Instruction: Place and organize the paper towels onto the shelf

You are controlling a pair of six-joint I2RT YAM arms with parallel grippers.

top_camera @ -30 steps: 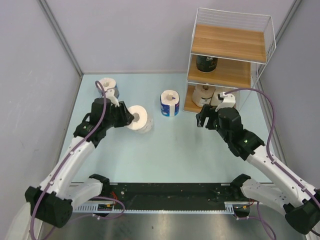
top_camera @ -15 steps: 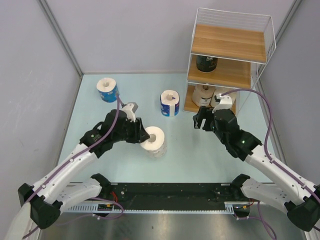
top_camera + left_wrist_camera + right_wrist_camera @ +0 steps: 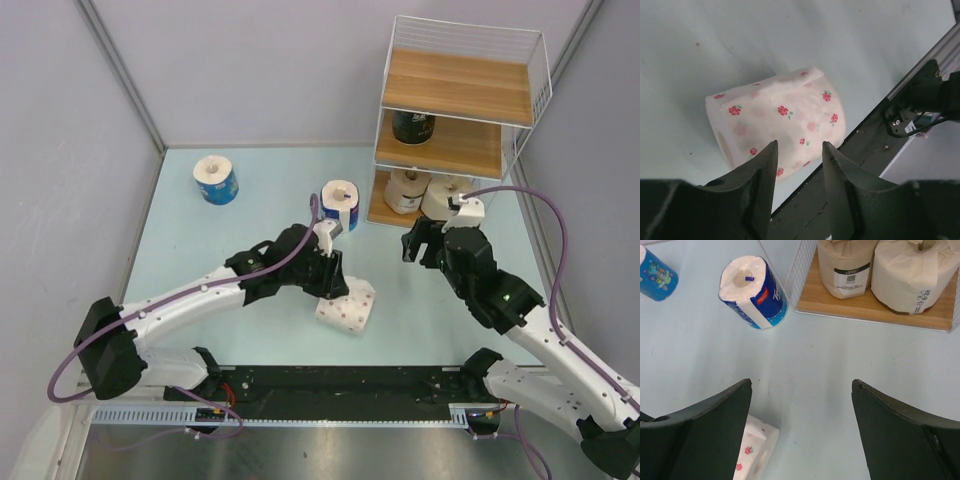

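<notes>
Speckled roll (image 3: 780,122) lies on its side on the desk (image 3: 715,45), centre, toward the near edge. Your left hand (image 3: 800,146) hangs just above it, fingers narrowly apart, gripping nothing. Your right hand (image 3: 801,385) hovers wide and empty before the shelf (image 3: 455,88), far right.

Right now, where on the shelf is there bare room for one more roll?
The top board is wholly bare. The middle board is free to the right of the dark roll. The bottom board is crowded: the black-labelled roll and the paler roll stand side by side.
</notes>
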